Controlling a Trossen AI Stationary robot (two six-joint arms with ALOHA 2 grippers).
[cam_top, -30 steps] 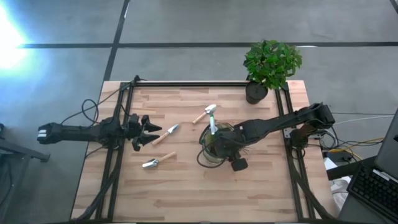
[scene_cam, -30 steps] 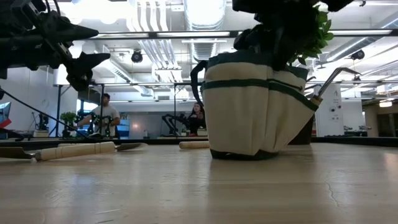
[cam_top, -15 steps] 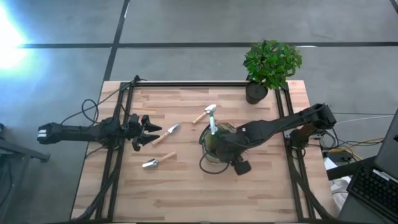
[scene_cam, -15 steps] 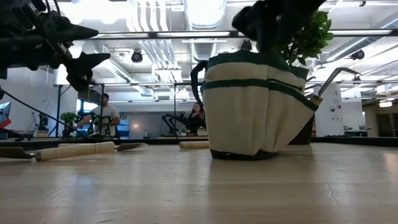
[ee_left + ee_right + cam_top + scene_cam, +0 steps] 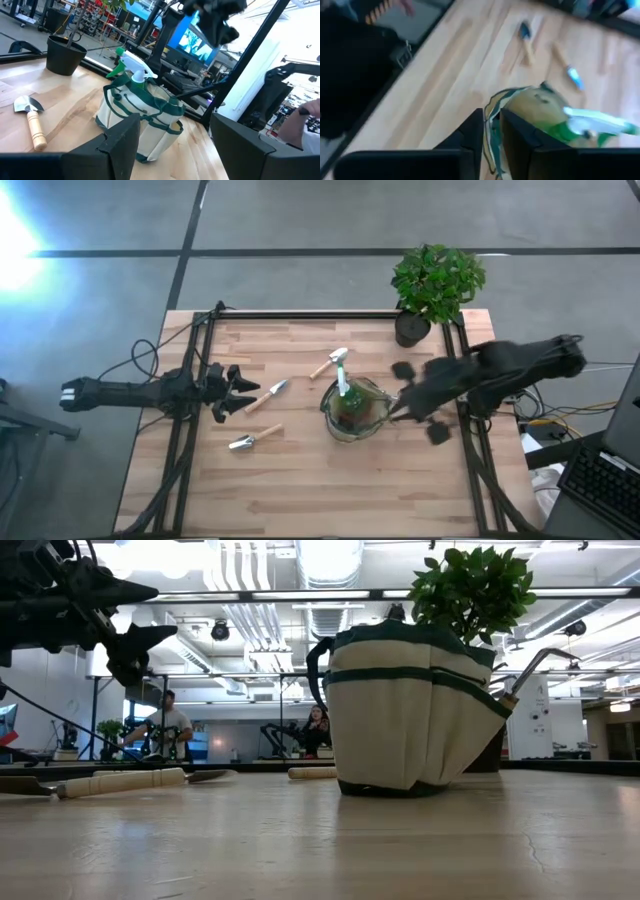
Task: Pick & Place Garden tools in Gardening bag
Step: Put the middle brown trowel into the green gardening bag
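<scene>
Awaiting pickup, stiff wooden-handled steel trowel (image 5: 266,397): grasp its handle; left fingers (image 5: 243,389) spread, right fingers (image 5: 492,131) nearly closed, empty.

The right arm is no longer bent over the gardening bag (image 5: 352,410); it sits pulled back toward the right edge of the desk (image 5: 300,480), its gripper (image 5: 402,406) now just beside the bag's right rim. From desk level, the dark bulk above the bag is gone. Its fingers (image 5: 472,132) stand much closer together than a second ago.
</scene>
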